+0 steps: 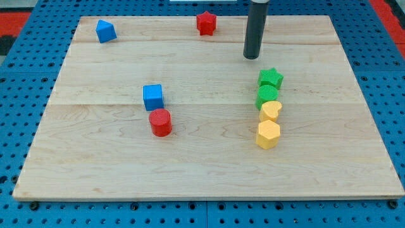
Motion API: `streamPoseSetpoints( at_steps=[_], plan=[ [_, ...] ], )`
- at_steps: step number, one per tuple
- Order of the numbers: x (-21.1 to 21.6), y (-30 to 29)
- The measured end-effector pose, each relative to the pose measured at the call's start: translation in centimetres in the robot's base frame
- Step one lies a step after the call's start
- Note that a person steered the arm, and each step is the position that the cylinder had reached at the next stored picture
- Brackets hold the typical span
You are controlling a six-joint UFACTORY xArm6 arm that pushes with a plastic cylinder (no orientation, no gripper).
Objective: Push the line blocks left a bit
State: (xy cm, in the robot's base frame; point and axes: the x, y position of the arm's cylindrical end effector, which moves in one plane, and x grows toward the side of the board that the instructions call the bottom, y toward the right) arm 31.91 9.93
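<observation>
Approach step. No jaws on this rig; my tip (pixel 252 57) hovers above the green star (pixel 271 78) heading the line at view's right. Next: get right of line, sweep left.

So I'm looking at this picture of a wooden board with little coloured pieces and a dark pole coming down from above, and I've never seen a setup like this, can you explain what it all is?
That dark pole is the end of a robot arm. It has no fingers and holds nothing; it only pushes blocks by sliding my tip along the wooden board. There is one camera view, looking down at the board at a slant.

On the view's right, four blocks form a line running top to bottom: a green star, a second green block, a yellow heart and a yellow hexagon. The tip sits just above and slightly left of the green star, apart from it.

Elsewhere lie a blue cube with a red cylinder right below it, a blue block near the top left, and a red star at the top.
</observation>
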Motion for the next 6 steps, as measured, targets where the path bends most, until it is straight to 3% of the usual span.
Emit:
streamPoseSetpoints(
  at_steps=[1,2,3,4,5,6],
  plan=[
    [1.0,4.0],
    [2.5,14.2],
    [11.4,10.4],
    [14.2,2.9],
    [9.5,2.8],
    [8.2,1.3]
  ],
)
